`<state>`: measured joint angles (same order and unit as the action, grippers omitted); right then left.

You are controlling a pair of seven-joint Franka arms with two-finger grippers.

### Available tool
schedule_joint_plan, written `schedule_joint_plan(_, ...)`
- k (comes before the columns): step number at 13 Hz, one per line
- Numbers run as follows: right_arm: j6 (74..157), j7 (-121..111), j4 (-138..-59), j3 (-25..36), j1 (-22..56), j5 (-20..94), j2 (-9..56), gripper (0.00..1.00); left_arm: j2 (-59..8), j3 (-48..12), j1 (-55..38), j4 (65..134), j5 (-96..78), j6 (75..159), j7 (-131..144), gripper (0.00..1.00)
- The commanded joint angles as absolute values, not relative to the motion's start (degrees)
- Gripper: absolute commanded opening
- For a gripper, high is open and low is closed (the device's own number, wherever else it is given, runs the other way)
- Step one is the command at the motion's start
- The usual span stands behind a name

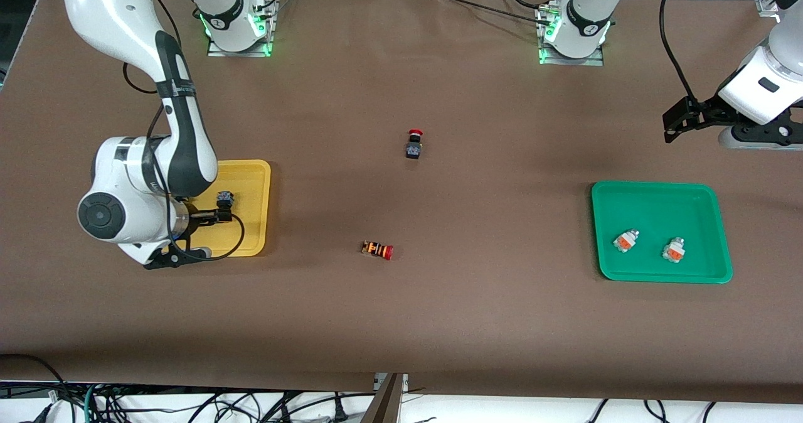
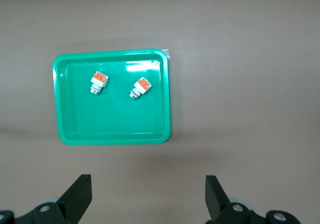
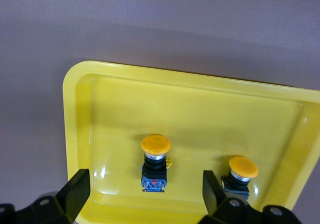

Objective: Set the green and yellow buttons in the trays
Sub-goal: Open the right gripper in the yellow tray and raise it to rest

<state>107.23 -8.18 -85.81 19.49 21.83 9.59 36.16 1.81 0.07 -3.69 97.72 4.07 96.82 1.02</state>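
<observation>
A: Buttons first, near to far. We see two silver-white buttons (image 1: 625,241) (image 1: 674,250) lying in the green tray (image 1: 659,194), toward the left arm's end of the table, a little apart from each other.

B: And the yellow-capped buttons (image 3: 155,161) (image 3: 241,173)? We've got both sitting in the yellow tray (image 1: 254,172), toward the right arm's end, on their sides.

A: Right gripper (image 3: 142,191) hangs just over that tray, jaws apart, nothing between them; one yellow cap sits below the gap, not touched.

B: Agreed, empty. Farther back, left gripper (image 2: 147,196) is up in the air, well off the green tray, jaws wide, holding nothing. That arm waits.

A: What's loose on the table?

B: Orange-striped red-cap button (image 1: 377,250) near the middle, and black red-cap button (image 1: 413,144) farther from the front camera. Neither belongs to the job.

A: So we judge it basically done: four of four in trays. All that's left is for the right arm to pull clear.
</observation>
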Motion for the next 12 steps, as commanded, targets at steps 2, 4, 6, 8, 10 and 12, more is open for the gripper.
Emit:
schedule_joint_plan(2,102.8,-9.1,-82.9,20.2,21.4,10.3,34.5,0.99,1.1,0.4,-4.2,95.8,2.6,95.2,0.1,1.0)
schedule_joint_plan(4,102.4,-7.8,-82.6,19.1,20.8,9.8,33.7,0.99,0.5,0.3,-4.5,95.1,2.5,95.0,0.1,1.0)
schedule_joint_plan(6,102.5,-5.2,-83.0,14.4,17.2,8.5,32.3,0.99,0.4,0.3,-4.5,95.0,2.6,94.4,0.1,1.0)
schedule_joint_plan(8,102.4,-4.6,-84.1,9.4,13.0,4.6,29.5,0.99,0.4,0.3,-4.6,94.7,2.6,93.7,0.1,1.0)
schedule_joint_plan(10,102.7,-4.6,-86.7,5.8,9.1,3.1,25.7,0.99,0.3,0.3,-4.6,94.3,2.6,93.4,0.1,1.0)
schedule_joint_plan(12,102.4,-4.6,-90.4,4.9,7.6,1.8,20.9,0.99,0.3,0.2,-4.6,94.3,2.5,93.3,0.1,1.0)
